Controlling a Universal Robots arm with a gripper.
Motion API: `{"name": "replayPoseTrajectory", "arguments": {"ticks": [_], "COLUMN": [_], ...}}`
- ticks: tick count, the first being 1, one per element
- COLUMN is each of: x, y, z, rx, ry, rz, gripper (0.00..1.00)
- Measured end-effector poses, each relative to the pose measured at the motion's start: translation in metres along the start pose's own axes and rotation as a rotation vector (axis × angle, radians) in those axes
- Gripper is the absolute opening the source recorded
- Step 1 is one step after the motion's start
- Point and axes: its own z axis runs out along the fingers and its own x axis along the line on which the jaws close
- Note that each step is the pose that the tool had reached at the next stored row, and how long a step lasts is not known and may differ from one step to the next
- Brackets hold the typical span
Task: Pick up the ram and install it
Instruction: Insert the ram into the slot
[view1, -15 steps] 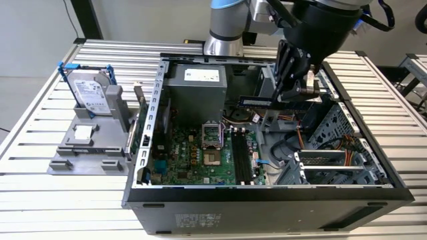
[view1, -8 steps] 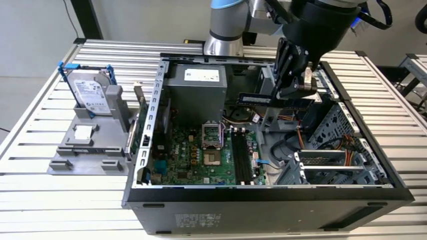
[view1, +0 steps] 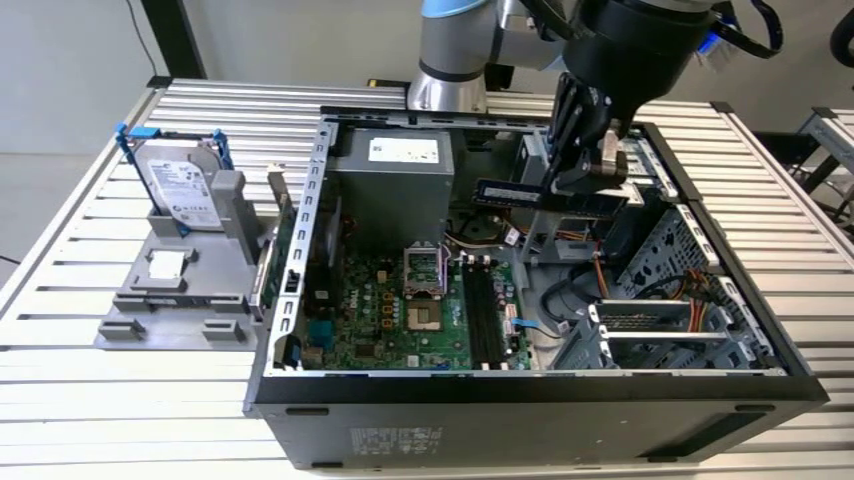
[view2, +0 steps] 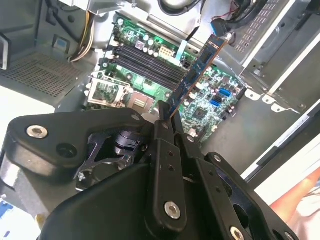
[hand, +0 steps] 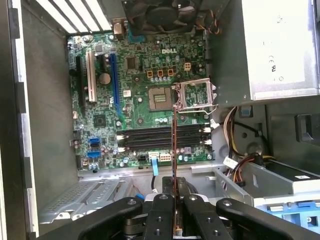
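The ram (view1: 514, 193) is a long dark stick held level in the air above the open computer case (view1: 534, 390), with my gripper (view1: 585, 188) shut on it near its middle. In the second wrist view the ram (view2: 197, 75) juts out from the gripper (view2: 166, 119) over the green motherboard (view2: 210, 107). In the first wrist view the ram (hand: 174, 145) is seen edge-on between the fingers (hand: 162, 205), crossing the black memory slots (hand: 160, 139). Those slots (view1: 483, 315) lie well below the stick, near the case's front wall.
A silver hard drive with blue rails (view1: 180, 185) stands on a grey holder (view1: 167, 295) at the exterior view's left, outside the case. Inside are the power supply (view1: 394, 185), the processor socket (hand: 160, 95), loose cables (hand: 240, 150) and a drive cage (view1: 667, 310).
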Motion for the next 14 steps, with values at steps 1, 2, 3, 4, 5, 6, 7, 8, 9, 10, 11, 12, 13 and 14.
{"name": "replayPoseTrajectory", "arguments": {"ticks": [1, 2, 3, 4, 5, 6, 7, 8, 9, 10, 11, 12, 13, 14], "x": [-0.0005, -0.0012, -0.0018, -0.0022, -0.0022, -0.0022, -0.0022, -0.0024, -0.0025, -0.0026, -0.0026, -0.0026, -0.0026, -0.0026], "y": [0.0001, 0.0001, 0.0002, 0.0002, 0.0003, 0.0003, 0.0003, 0.0003, 0.0003, 0.0003, 0.0003, 0.0003, 0.0003, 0.0003], "z": [0.0000, 0.0000, 0.0000, 0.0000, 0.0000, 0.0000, 0.0000, 0.0000, 0.0000, 0.0001, 0.0001, 0.0001, 0.0001, 0.0001], "rx": [0.0001, 0.0001, 0.0001, 0.0001, 0.0001, 0.0002, 0.0001, 0.0002, 0.0001, 0.0001, 0.0002, 0.0001, 0.0001, 0.0001], "ry": [-0.0004, -0.0008, -0.0010, -0.0010, -0.0010, -0.0010, -0.0011, -0.0010, -0.0011, -0.0011, -0.0011, -0.0011, -0.0011, -0.0011], "rz": [0.006, 0.011, 0.015, 0.016, 0.016, 0.016, 0.016, 0.016, 0.016, 0.016, 0.016, 0.016, 0.016, 0.016], "gripper": [0.00, 0.00, 0.00, 0.00, 0.00, 0.00, 0.00, 0.00, 0.00, 0.00, 0.00, 0.00, 0.00, 0.00]}}
